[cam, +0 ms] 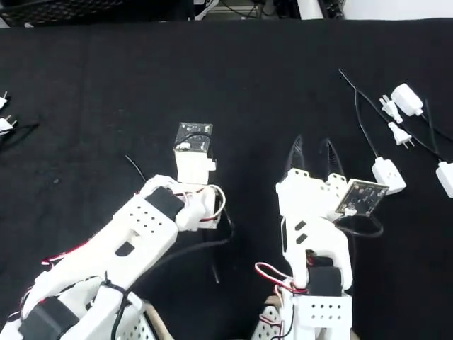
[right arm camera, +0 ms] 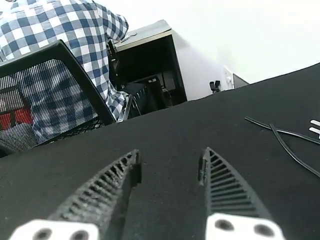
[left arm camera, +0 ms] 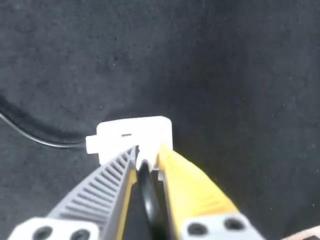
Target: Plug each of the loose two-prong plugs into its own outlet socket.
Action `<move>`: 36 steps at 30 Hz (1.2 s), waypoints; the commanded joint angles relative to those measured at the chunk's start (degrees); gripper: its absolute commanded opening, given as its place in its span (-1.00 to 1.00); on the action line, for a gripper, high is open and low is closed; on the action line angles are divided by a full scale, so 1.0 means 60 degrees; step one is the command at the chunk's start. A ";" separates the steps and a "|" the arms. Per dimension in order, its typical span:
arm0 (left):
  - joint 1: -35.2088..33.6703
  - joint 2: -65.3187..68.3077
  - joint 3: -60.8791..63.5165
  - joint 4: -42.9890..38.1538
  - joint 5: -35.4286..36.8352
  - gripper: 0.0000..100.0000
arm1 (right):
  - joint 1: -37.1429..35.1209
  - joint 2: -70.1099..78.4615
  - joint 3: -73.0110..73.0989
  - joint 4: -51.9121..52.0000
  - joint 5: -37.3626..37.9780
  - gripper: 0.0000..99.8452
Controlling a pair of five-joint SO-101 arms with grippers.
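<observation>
Left gripper (left arm camera: 145, 156), lower centre of the left wrist view: jaws drawn almost together, one grey ribbed and one yellow, pinching a small white plug (left arm camera: 145, 163) by its rear end, black cord (left arm camera: 150, 200) trailing back through the narrow gap between them. Plug nose pressed against the near face of a white outlet socket (left arm camera: 131, 134) lying flat on the black table (left arm camera: 240, 75); prongs hidden, so cannot tell how deep they sit. Thin black cable (left arm camera: 30, 136) curving in from the left edge to the socket's side. Right gripper (right arm camera: 170, 157): jaws spread wide, nothing between or touching them, tips well above bare cloth. In the high view, same right gripper (cam: 313, 152) right of centre, dark fingers parted in a V pointing toward the top of the frame. Upper right there: two loose two-prong plugs (cam: 391, 108) (cam: 402, 134) side by side, a white socket block (cam: 388, 174) just below them, all well apart from both grippers.
</observation>
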 commanded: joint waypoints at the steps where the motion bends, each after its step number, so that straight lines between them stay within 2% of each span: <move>1: 0.0286 0.0088 -0.0476 0.0015 -0.0029 -0.94 | -0.0088 -0.0432 -0.0022 0.0029 -0.0029 -0.60; 9: 0.0784 0.0103 -0.0462 -0.0015 0.0132 -0.94 | -0.0088 -0.0432 -0.0022 0.0029 -0.0029 -0.60; 22: -0.0300 0.0088 -0.0564 -0.0044 -0.0117 -0.94 | -0.0088 -0.0432 -0.0022 0.0029 -0.0029 -0.60; 30: -0.0037 0.0103 -0.0139 -0.0718 -0.0132 -0.94 | -0.0088 -0.0432 -0.0022 0.0029 -0.0029 -0.60; 36: 0.0168 0.0103 -0.0095 -0.0615 -0.0132 -0.94 | -0.0088 -0.0432 -0.0022 0.0029 -0.0029 -0.60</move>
